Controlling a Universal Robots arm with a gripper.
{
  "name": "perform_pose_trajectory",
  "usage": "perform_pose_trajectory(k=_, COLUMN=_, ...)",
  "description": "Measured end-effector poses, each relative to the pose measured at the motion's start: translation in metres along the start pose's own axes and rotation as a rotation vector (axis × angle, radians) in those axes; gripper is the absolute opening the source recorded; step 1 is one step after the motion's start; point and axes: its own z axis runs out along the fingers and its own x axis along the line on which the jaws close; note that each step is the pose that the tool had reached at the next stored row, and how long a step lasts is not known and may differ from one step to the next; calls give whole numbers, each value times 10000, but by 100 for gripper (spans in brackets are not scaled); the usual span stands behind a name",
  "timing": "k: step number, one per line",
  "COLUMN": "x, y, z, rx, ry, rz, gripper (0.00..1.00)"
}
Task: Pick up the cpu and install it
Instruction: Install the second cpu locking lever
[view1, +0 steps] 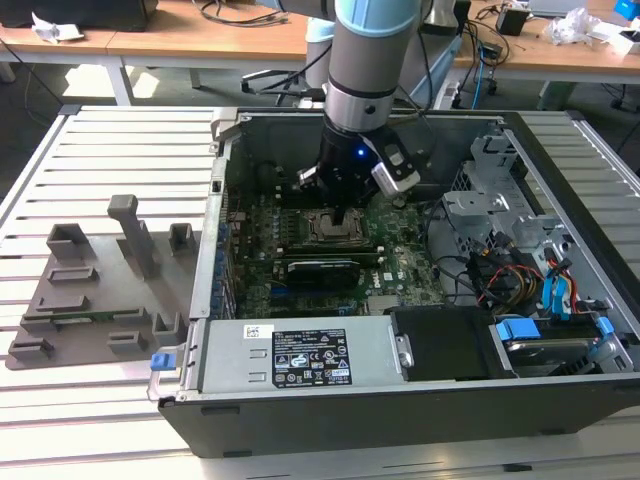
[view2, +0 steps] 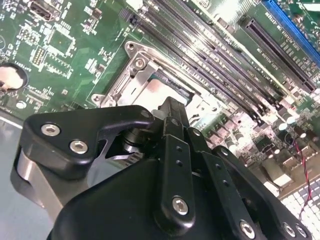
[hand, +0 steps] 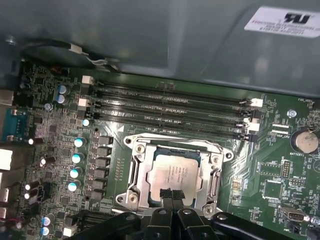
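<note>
- The cpu (hand: 173, 173) lies flat in the socket frame (hand: 136, 176), centre-low in the first wrist view — already seated, I'd judge.
- The gripper (hand: 170, 194) sits directly over its near edge, fingertips pressed together, pinching nothing.

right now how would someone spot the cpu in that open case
Start at the open computer case and find the green motherboard on its floor. Below the row of long black memory slots sits a metal socket frame; the cpu is the pale silvery square inside it, unlike the dark parts around.
</note>
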Motion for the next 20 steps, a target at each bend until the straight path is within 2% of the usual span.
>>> perform_pose_trajectory(k=4, x=-2, y=43, z=-143, rx=20, ry=2, rz=0, gripper=11)
perform_pose_trajectory(k=11, x=0, y=56, z=-298, rx=20, ry=4, rz=1, gripper=11)
perform_pose_trajectory(k=13, x=1, y=59, z=-364, rx=21, ry=6, rz=1, gripper=11)
perform_pose_trajectory(k=20, x=5, y=61, z=-502, rx=22, ry=10, rz=1, gripper=11)
